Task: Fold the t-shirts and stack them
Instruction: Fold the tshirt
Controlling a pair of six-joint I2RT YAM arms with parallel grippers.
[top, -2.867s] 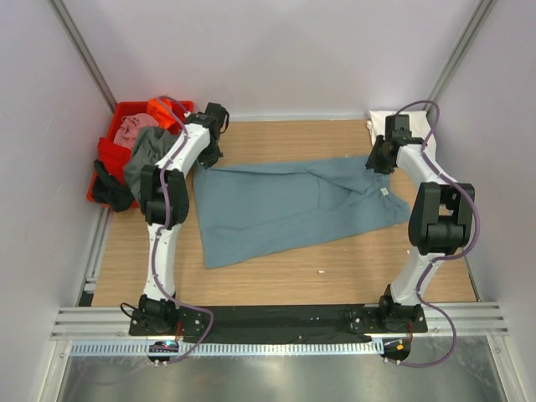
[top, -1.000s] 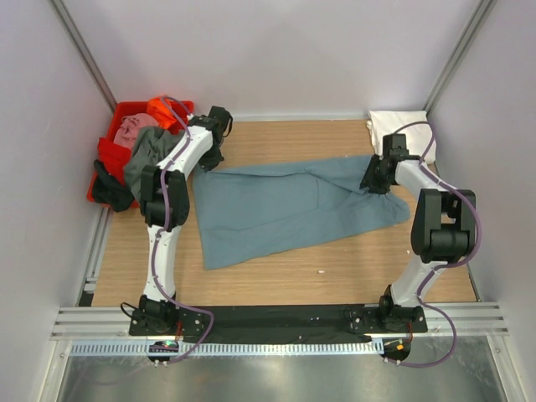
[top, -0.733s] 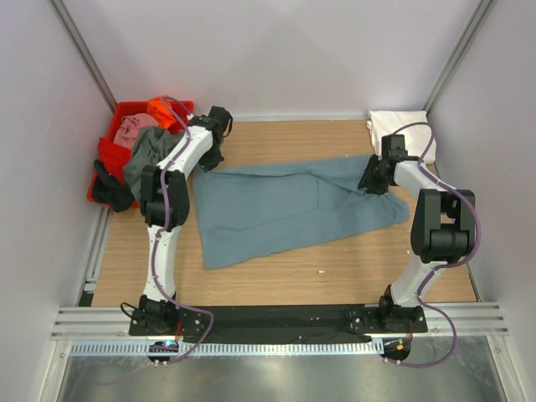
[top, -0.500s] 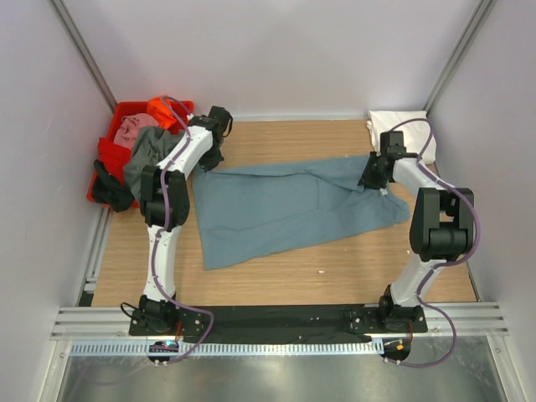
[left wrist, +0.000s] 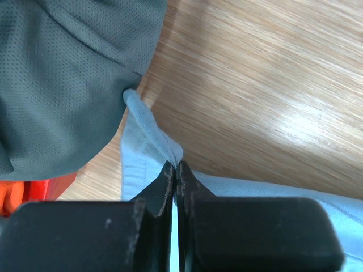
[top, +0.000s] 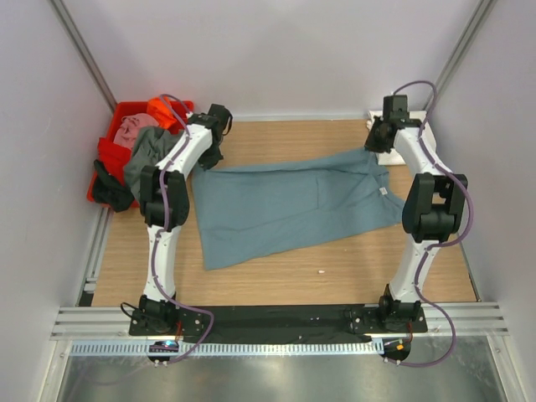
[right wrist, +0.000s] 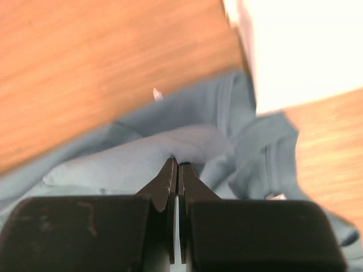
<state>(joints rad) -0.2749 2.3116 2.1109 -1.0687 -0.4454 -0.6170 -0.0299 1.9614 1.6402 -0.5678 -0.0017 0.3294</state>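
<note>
A dusty teal-blue t-shirt point(top: 293, 205) lies spread across the wooden table point(top: 276, 138), its small white neck label point(top: 383, 192) near the right edge. My left gripper point(top: 211, 161) is shut on the shirt's far left corner point(left wrist: 148, 127), the jaws pinching the cloth point(left wrist: 174, 167). At the shirt's far right corner my right gripper point(top: 371, 146) is shut on a raised fold of the same cloth point(right wrist: 177, 164). A folded white t-shirt point(right wrist: 306, 45) lies at the back right, mostly hidden under the right arm in the top view.
A red tub point(top: 107, 155) at the back left holds grey-green point(top: 146, 155), pink point(top: 134, 127) and orange point(top: 161, 109) shirts; the grey-green one point(left wrist: 62, 85) hangs beside my left gripper. A dark cloth point(top: 109, 191) hangs over the tub's front. Walls enclose three sides.
My right gripper has shut on the teal-blue shirt's right edge and begun to lift it. The left arm has stayed still.
</note>
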